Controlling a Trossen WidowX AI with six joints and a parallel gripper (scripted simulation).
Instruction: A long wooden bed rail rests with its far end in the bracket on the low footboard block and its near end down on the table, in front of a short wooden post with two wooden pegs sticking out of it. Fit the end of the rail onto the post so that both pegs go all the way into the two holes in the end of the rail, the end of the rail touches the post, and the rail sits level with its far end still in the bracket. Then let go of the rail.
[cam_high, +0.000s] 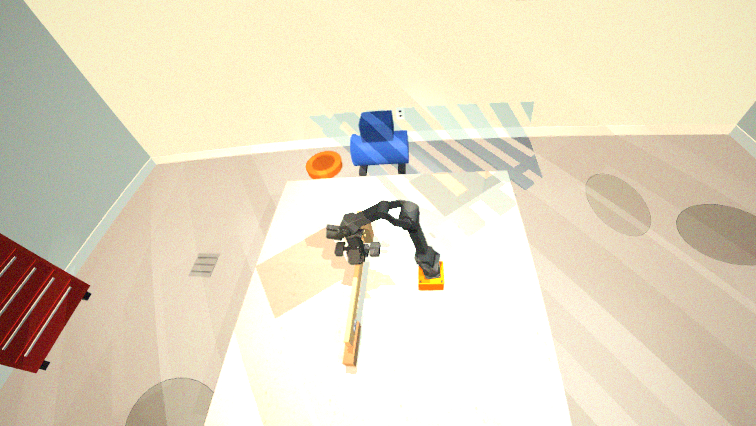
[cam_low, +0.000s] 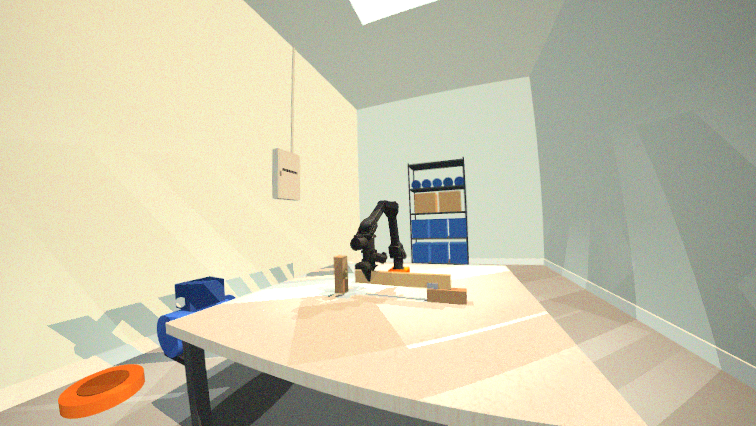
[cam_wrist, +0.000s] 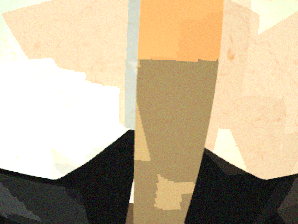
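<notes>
My gripper (cam_high: 357, 249) (cam_low: 366, 275) (cam_wrist: 168, 145) is shut on the long wooden rail (cam_high: 352, 304) (cam_low: 402, 278) (cam_wrist: 175, 110), close to its post end. That end is raised off the table, and the rail looks roughly level. The short upright post (cam_high: 369, 232) (cam_low: 340, 274) stands just beyond this end; in the exterior view a narrow gap shows between them. The pegs are too small to judge clearly, and the rail's holes are hidden. The rail's far end lies over the low footboard block (cam_high: 349, 356) (cam_low: 447, 295), at the grey bracket (cam_low: 432, 286).
The arm's orange base (cam_high: 431, 285) (cam_low: 399, 269) stands on the table (cam_high: 454, 354) (cam_low: 370, 338), to one side of the rail. A blue machine (cam_high: 379, 148) (cam_low: 171, 330) and an orange ring (cam_high: 315, 169) (cam_low: 79, 407) are on the floor beyond the table edge.
</notes>
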